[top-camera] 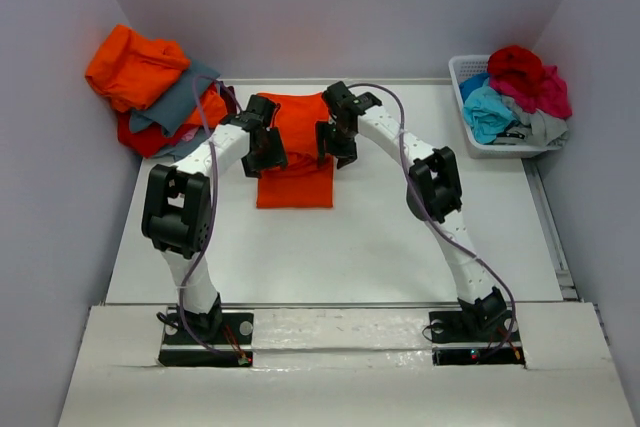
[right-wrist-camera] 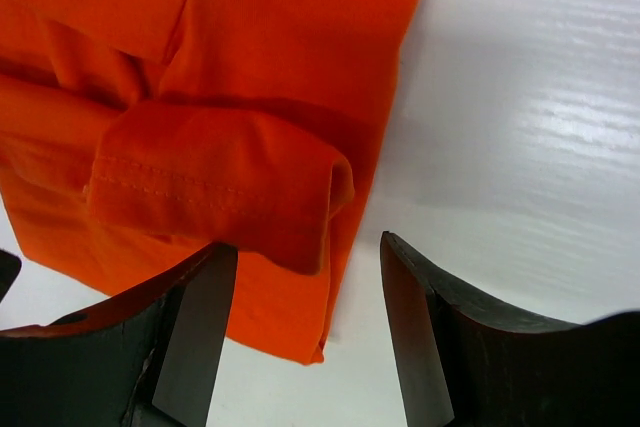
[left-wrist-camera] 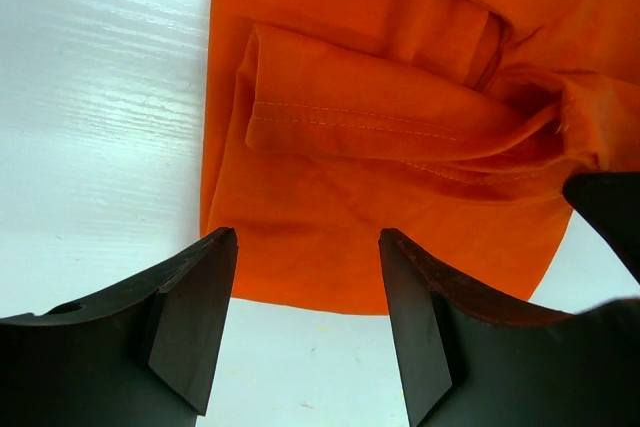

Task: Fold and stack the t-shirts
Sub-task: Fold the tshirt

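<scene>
- orange t-shirt (top-camera: pixel 296 175) is lying flat on the white table (top-camera: pixel 400 247), in the middle towards the far side, folded in to a narrow strip with both sleeves tucked over the body
- left gripper (left-wrist-camera: pixel 308 277) sits at the shirt's left edge, jaws spread wide with nothing pinched between them. you just see the near hem of the shirt and bare table in the gap
- left sleeve (left-wrist-camera: pixel 350 117) is folded inward across the cloth, its stitched hem showing
- right gripper (right-wrist-camera: pixel 308 267) is at the shirt's right edge, also spread apart and not holding anything
- right sleeve (right-wrist-camera: pixel 220 177) is flopped over the body, and its folded corner is just above that gripper's left finger (right-wrist-camera: pixel 195 337). can't tell if it's touching
- pile of other t-shirts (top-camera: pixel 150 87) is in the far left corner, orange on top, then slate-grey and red under it, pretty loose and not really neat
- white basket (top-camera: pixel 462 72) in the far right corner holds bunched-up shirts: red, crimson, turquoise, grey
</scene>
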You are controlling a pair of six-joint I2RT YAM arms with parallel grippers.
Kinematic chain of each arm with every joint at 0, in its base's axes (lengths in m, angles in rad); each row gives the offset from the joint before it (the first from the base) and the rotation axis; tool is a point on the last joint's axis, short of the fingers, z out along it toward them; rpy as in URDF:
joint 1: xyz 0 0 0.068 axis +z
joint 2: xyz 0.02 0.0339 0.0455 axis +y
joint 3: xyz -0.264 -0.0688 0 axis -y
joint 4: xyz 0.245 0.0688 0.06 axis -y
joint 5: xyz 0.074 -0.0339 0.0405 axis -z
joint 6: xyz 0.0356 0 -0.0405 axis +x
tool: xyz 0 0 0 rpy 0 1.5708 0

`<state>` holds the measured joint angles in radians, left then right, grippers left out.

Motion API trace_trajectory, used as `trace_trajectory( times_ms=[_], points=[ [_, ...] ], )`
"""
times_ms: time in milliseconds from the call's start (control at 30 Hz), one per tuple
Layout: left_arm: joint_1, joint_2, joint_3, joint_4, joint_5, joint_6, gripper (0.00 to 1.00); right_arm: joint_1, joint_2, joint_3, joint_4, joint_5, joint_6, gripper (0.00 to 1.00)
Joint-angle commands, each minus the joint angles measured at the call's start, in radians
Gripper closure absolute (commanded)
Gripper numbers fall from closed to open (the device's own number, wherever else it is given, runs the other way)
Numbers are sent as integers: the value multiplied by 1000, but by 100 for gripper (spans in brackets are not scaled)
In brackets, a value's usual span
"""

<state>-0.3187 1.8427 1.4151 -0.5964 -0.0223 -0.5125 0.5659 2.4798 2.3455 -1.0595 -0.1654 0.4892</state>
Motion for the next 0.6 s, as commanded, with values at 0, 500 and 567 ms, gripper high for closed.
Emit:
trace_trajectory(
  times_ms=[0, 500, 567],
  points=[
    [-5, 10, 28, -29, -7, 22, 30, 9, 37, 83, -1, -14, -8, 35],
    [-5, 191, 176, 32, -4, 45, 31, -9, 21, 143, 56, 0, 3, 35],
    [-5, 202, 186, 43, -13, 43, 31, -9, 8, 121, 72, 4, 2, 35]
  ],
)
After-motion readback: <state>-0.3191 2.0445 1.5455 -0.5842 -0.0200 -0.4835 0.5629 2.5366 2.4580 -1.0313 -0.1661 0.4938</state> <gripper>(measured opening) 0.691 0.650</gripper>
